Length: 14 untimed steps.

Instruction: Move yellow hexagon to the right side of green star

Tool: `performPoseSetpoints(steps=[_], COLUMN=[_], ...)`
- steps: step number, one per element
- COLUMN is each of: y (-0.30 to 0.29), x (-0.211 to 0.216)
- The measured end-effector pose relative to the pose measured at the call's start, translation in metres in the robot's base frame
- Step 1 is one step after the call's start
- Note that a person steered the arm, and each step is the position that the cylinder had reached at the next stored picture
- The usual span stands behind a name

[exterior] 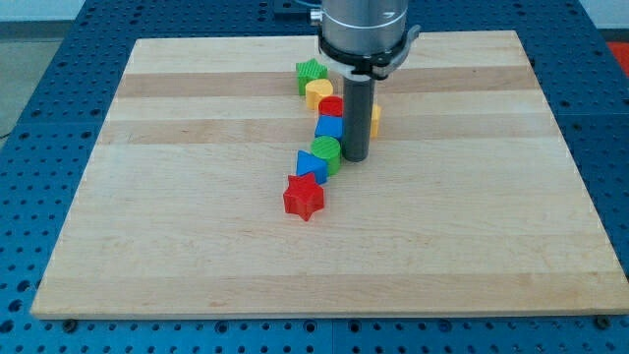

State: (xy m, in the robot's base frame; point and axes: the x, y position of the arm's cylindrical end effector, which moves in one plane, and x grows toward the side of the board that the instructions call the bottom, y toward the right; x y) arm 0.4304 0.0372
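Observation:
The green star [312, 71] lies near the view's top centre, at the head of a chain of blocks. A yellow block [374, 120], mostly hidden behind the rod, shows only its right edge; its shape cannot be made out. Another yellow rounded block [317, 92] touches the green star just below it. My tip [355, 159] rests on the board just right of a round green block [326, 152], below and left of the hidden yellow block.
The chain runs down from the green star: the yellow rounded block, a red block [332, 105], a blue block [329, 128], the round green block, a second blue block [309, 165] and a red star [304, 197]. The wooden board [177, 216] carries them all.

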Motion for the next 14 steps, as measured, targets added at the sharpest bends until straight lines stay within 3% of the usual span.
performPoseSetpoints(steps=[4, 5, 6, 7, 10, 12, 14], y=[0.003, 0.003, 0.014, 0.041, 0.050, 0.073, 0.022], x=[-0.114, -0.122, -0.090, -0.085, -0.108, -0.099, -0.178])
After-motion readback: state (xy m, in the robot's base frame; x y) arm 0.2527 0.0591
